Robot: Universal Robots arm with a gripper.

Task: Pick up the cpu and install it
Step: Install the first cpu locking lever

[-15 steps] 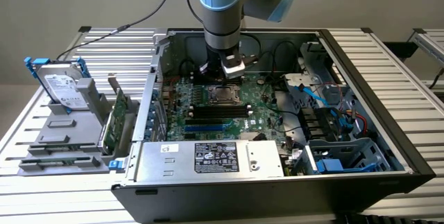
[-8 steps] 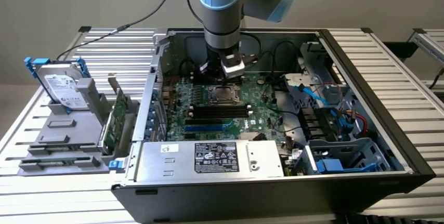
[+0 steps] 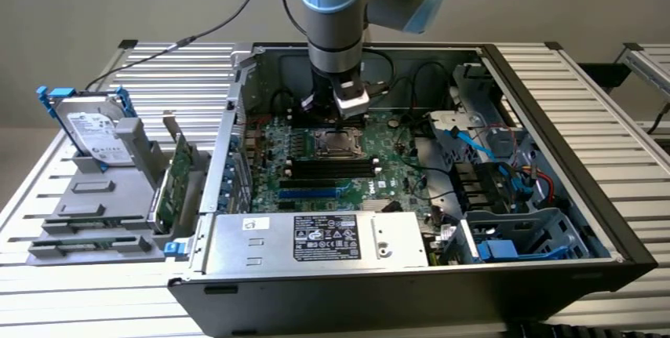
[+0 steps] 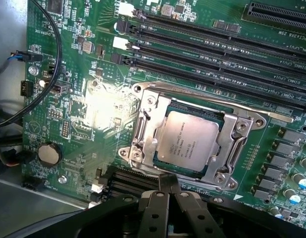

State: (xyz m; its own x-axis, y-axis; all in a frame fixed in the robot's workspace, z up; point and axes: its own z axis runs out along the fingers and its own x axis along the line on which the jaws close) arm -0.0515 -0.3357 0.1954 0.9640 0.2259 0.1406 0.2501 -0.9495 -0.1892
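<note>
Closest to the wrist camera, the two black fingers are pressing together and are pinching nothing. Their tips are pointing toward the near edge of the socket, and I cannot tell if they are touching it. Just beyond them the cpu is lying flat, silver top upward, inside the metal frame of the socket on the green motherboard. It is sitting square to the frame, so I judge that it is already resting in its seat. Whether the frame is locked down on it, I cannot tell. Long black memory slots are running beside the socket, apart from the chip.

In the exterior view the arm is reaching straight down into the computer case, and the fingers are hanging close over the socket, a little to the far side of the cpu. The case is lying on its side on the desk with the open side upward, probably so that the board is facing the arm. On the exterior view's left a hard drive is standing in a grey holder, probably to offer its edges for a grasp.
</note>
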